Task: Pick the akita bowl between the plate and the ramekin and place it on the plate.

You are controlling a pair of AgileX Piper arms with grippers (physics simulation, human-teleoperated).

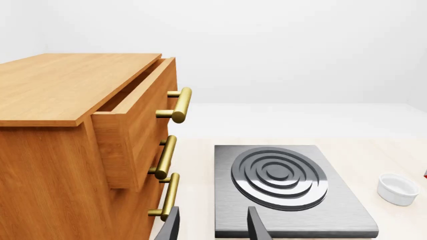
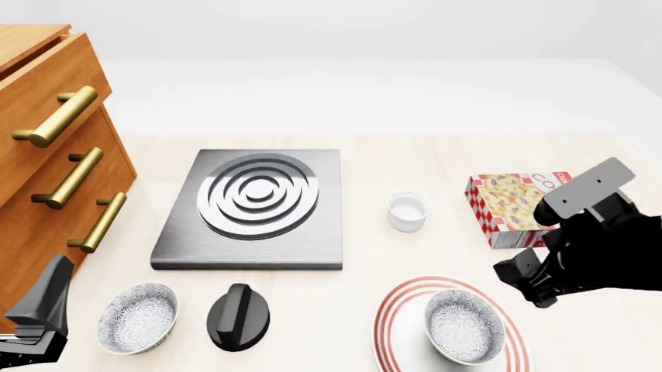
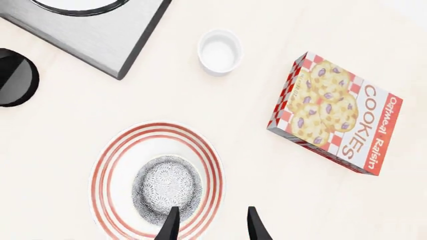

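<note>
The akita bowl (image 2: 464, 326) (image 3: 167, 187), grey-white and speckled inside, sits upright on the red-ringed plate (image 2: 398, 308) (image 3: 107, 165) at the front right. My right gripper (image 2: 525, 284) (image 3: 212, 210) hovers open just right of the plate and above it, nothing between its fingers. The small white ramekin (image 2: 408, 211) (image 3: 219, 51) (image 1: 398, 188) stands behind the plate. My left gripper (image 2: 42, 310) (image 1: 213, 216) is open at the front left corner, holding nothing.
A second speckled bowl (image 2: 138, 317) and a black knob (image 2: 238, 316) lie at the front left. A grey burner plate (image 2: 253, 205) fills the middle. A wooden drawer cabinet (image 2: 52, 155) stands at the left, its top drawer ajar. A cookie box (image 2: 514, 205) lies right of the ramekin.
</note>
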